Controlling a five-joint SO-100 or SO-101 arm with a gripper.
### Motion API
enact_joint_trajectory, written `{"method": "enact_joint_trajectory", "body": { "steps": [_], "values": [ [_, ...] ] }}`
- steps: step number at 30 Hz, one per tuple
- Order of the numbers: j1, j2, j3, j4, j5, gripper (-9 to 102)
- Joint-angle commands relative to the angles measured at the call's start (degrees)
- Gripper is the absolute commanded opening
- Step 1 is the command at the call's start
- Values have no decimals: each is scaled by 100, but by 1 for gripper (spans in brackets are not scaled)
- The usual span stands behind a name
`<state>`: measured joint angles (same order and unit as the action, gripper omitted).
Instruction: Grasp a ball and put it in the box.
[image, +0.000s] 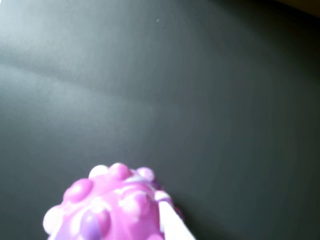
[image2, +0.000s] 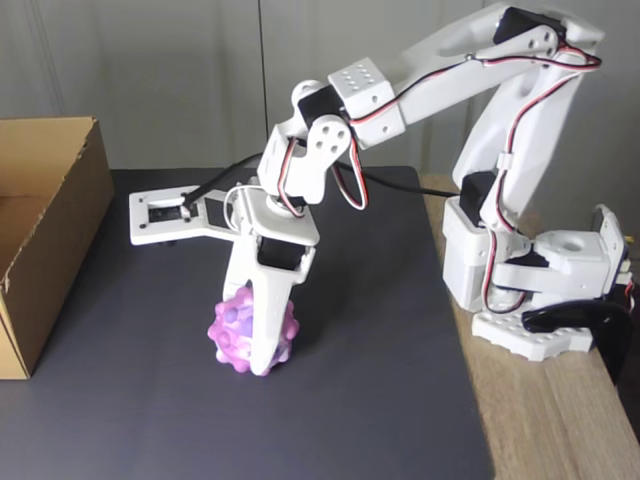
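Mid-counter, on dark mat: pincer closed around ball, ball seemingly touching mat. Grasp step. Next: lift, carry to box at left edge.

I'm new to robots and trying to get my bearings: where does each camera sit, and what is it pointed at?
Wrist view: rides on the arm, looking down past a white finger at the ball and dark mat.
Fixed view: stands in front of the table, facing the whole white arm, its gripper around the ball, and the box on the left.
Both show the ball and mat.
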<state>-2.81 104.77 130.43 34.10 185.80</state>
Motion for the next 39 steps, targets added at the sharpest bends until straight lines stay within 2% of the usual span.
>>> {"method": "enact_joint_trajectory", "body": {
  "steps": [1,4,11,22,34,39],
  "values": [
    [-18,9,202,-35,105,49],
    [-26,35,387,-123,105,47],
    [35,18,466,-158,589,31],
    [343,422,466,-123,694,17],
    [360,1775,387,229,492,17],
    [387,2355,-158,352,483,17]
  ]
}}
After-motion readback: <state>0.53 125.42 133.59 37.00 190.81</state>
